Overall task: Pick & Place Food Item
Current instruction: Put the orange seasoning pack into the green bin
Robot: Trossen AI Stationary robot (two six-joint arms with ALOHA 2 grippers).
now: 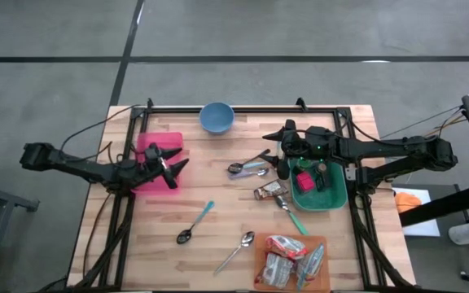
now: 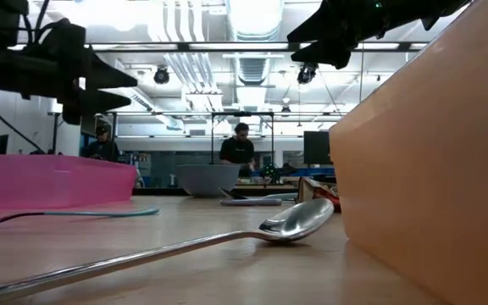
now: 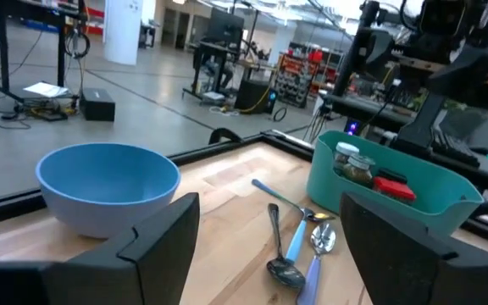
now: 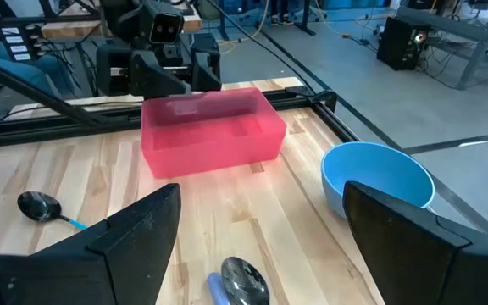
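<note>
Near the table's left edge you had the left gripper (image 1: 172, 168) over the pink bin (image 1: 159, 161), its fingers spread and holding nothing; I could not tell what the bin held. At the far edge the blue bowl (image 1: 216, 117) looked empty. Toward the right edge your right gripper (image 1: 286, 138) hovered at the far rim of the teal bin (image 1: 335, 195), fingers wide and empty; a small jar (image 3: 352, 164) and a red packet (image 3: 393, 188) lay inside. At the near edge the orange tray (image 1: 326, 280) carried wrapped food packets (image 1: 286, 260). No lettering was readable.
</note>
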